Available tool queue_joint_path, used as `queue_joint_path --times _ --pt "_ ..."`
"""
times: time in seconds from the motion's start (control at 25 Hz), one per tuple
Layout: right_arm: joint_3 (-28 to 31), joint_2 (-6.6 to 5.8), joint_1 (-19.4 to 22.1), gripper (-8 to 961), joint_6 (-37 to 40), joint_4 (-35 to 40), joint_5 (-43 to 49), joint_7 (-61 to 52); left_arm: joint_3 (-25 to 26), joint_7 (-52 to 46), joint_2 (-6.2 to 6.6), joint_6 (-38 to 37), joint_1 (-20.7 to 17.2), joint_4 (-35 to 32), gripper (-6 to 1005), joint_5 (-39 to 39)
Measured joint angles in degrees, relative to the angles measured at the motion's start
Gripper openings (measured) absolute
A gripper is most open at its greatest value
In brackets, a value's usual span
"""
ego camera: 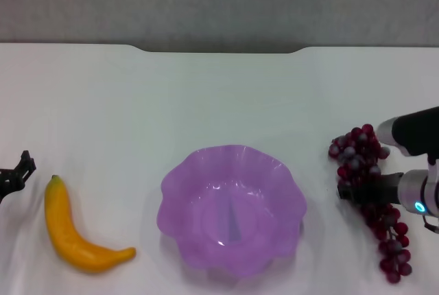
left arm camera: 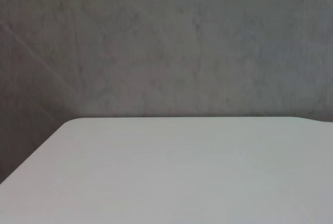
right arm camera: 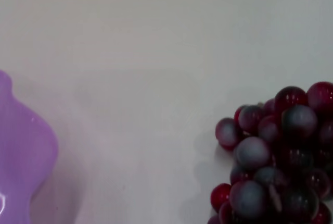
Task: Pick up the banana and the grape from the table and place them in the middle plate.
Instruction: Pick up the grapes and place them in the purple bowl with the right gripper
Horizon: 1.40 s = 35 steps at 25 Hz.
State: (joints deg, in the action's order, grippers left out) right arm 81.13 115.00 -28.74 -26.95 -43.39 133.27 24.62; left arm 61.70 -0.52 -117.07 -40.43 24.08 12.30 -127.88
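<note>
I'm looking down on the table (ego camera: pixel 219 96), a broad white top with a shallow notch cut into its far edge, and behind it a plain grey wall (ego camera: pixel 219 0). From the left wrist camera I get only a rounded corner of the white surface against that same mottled grey wall.

The middle plate (ego camera: pixel 206 171), translucent purple with a wavy rim, sits near the front centre and holds nothing.

The banana (ego camera: pixel 72 230) lies flat on the table to the left of the plate, well apart from it. Its long axis runs from the far left toward the near right, curving as it goes; one narrow end points away from me and the other toward the plate's near side.

The grape (ego camera: pixel 367 195) lies on the right side, apart from the plate. The bunch runs lengthwise from a wide cluster at the far end to a thin tail at the near right.

The right gripper (ego camera: pixel 350 191) is down over the middle of the bunch, reaching in from the right edge; I cannot tell whether its fingers are released or clenched on the fruit. The left gripper (ego camera: pixel 17 175) sits at the left edge just beside the banana's far end, not touching it, and its fingers look spread apart, holding nothing.
</note>
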Motion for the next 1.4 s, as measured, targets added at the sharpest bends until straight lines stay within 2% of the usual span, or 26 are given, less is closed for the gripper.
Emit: queue_joint_path --times 0.36,0.64,0.88,1.2,1.4 --pt "-8.88 -0.04 4.59 559 16.23 -0.31 -2.42 -0.05 0.00 0.00 0.00 0.00 -0.06 -0.08 887 0.00" --pt "-18.04 -0.02 7.27 542 31.29 0.67 -2.43 -0.31 0.00 0.00 -0.06 0.00 0.00 -0.04 886 0.00" --pt "-21.07 0.00 8.81 537 38.97 1.46 -2.42 -0.86 0.00 0.00 -0.09 0.00 0.12 0.04 886 0.00" --pt "-30.51 -0.04 10.70 514 62.02 8.29 -2.04 -8.04 0.00 0.00 -0.08 0.00 0.18 -0.01 886 0.00" --pt "-32.88 -0.05 10.91 506 68.69 10.25 -1.92 -10.50 -0.04 0.00 -0.03 0.00 0.18 -0.04 886 0.00"
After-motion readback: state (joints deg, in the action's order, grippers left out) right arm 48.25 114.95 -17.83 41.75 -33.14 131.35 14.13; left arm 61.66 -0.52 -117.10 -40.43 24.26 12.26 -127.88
